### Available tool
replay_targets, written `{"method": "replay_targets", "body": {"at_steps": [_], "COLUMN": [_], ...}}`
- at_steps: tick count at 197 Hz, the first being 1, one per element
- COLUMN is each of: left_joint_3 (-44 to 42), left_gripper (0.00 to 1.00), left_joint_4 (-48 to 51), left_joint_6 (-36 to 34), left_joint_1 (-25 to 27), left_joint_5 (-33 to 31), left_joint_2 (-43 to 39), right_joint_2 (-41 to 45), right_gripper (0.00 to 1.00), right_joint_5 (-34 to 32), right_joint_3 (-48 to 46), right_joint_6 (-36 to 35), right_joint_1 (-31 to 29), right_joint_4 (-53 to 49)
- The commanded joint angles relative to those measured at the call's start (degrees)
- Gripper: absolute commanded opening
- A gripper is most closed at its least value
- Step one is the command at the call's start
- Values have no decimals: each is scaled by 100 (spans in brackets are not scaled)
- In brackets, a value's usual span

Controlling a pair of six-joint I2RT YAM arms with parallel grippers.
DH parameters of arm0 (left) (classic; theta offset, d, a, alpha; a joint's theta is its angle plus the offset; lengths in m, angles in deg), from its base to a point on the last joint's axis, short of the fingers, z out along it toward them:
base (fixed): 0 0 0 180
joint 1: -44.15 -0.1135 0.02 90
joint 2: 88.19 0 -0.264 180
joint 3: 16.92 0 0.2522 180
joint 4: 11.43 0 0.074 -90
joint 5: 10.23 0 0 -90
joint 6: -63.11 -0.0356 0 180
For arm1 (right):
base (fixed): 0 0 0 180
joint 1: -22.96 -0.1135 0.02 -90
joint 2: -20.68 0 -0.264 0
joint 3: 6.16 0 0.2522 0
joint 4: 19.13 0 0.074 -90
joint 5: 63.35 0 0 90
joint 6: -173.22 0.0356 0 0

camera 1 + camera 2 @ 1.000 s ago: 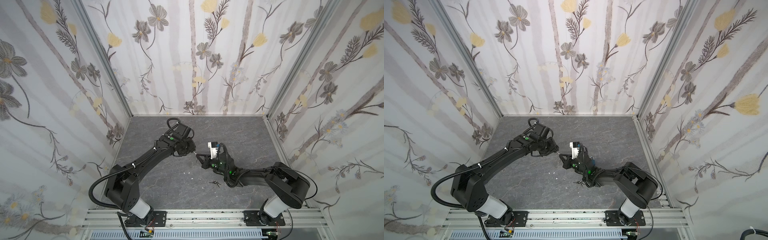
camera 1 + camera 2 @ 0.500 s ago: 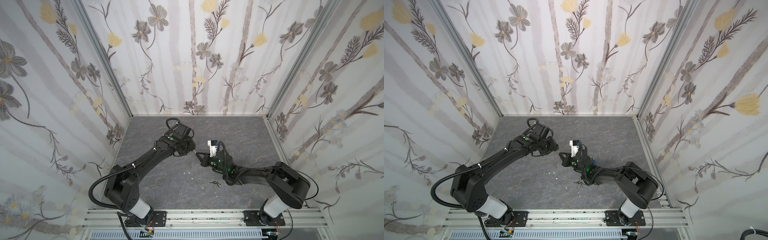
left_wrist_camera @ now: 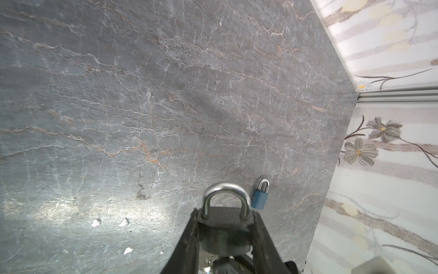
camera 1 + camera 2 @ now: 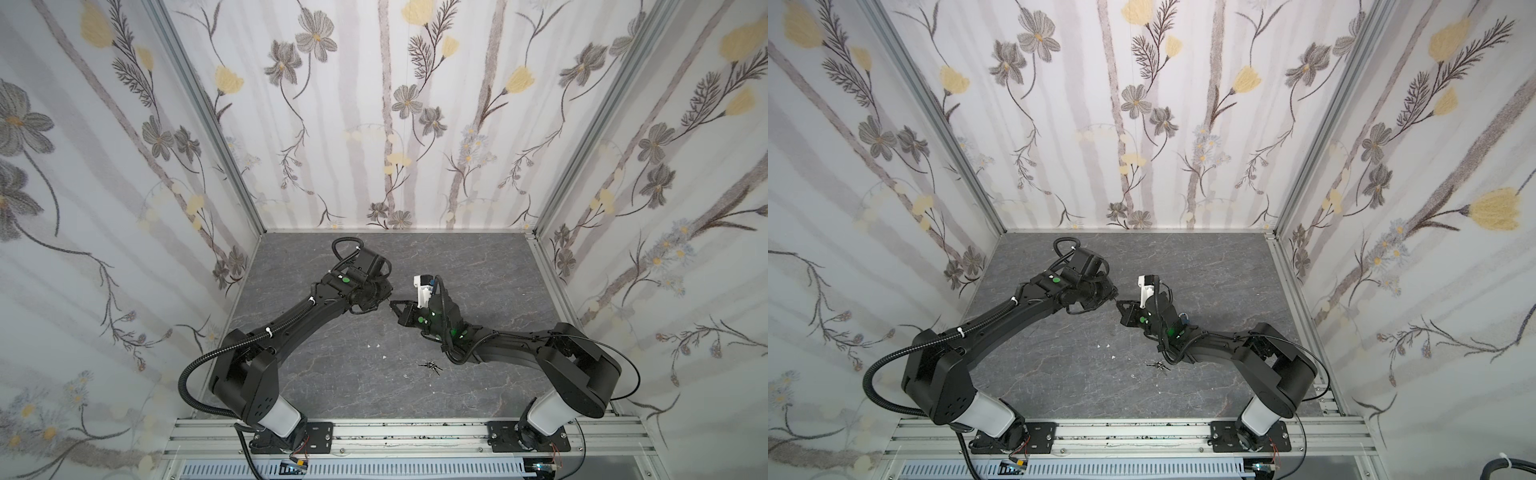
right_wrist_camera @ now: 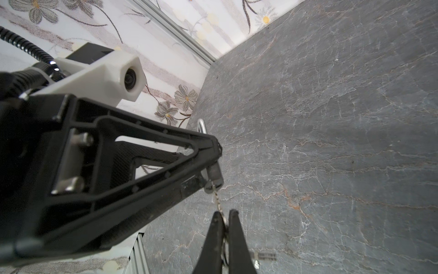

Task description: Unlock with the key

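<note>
My left gripper [image 3: 225, 213] is shut on a black padlock [image 3: 225, 226], whose silver shackle [image 3: 225, 193] sticks out past the fingertips. In both top views it [image 4: 384, 296] [image 4: 1109, 296] hovers mid-table, tip to tip with my right gripper [image 4: 394, 305] [image 4: 1120, 306]. The right gripper [image 5: 224, 213] is shut on a thin silver key [image 5: 216, 198]. The key's blade points at the padlock's bottom end [image 5: 213, 176], and its tip meets the silver keyhole face. How deep it sits I cannot tell.
A small blue padlock [image 3: 260, 198] lies on the grey stone table [image 3: 142, 95] near a wall. A bunch of spare keys [image 4: 430, 366] [image 4: 1156, 365] lies in front of the right arm. White scraps [image 4: 376, 345] dot the middle. Patterned walls close three sides.
My right gripper has edged toward the back left with the key, closing the gap to the padlock. The left gripper has barely shifted and still holds the lock.
</note>
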Motion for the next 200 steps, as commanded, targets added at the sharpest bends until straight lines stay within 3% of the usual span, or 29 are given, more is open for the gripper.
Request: {"method": "replay_targets", "body": {"at_steps": [1, 40, 155, 200], "left_joint_3": [-1, -107, -695, -722], "left_gripper": [0, 0, 0, 0], "left_joint_4": [201, 97, -247, -293], "left_joint_6": [44, 45, -270, -377], "left_joint_1": [101, 199, 183, 174], "left_joint_5": [657, 864, 1378, 1532], "left_joint_2": [19, -52, -370, -351], "right_joint_2": [-22, 4, 426, 540], "right_gripper": [0, 0, 0, 0], "right_joint_5": [-277, 146, 991, 981], "right_joint_3": [192, 42, -415, -646], "right_joint_6": [43, 41, -14, 20], "right_joint_1": [29, 394, 444, 450], "right_joint_4": [594, 1413, 1687, 1727]}}
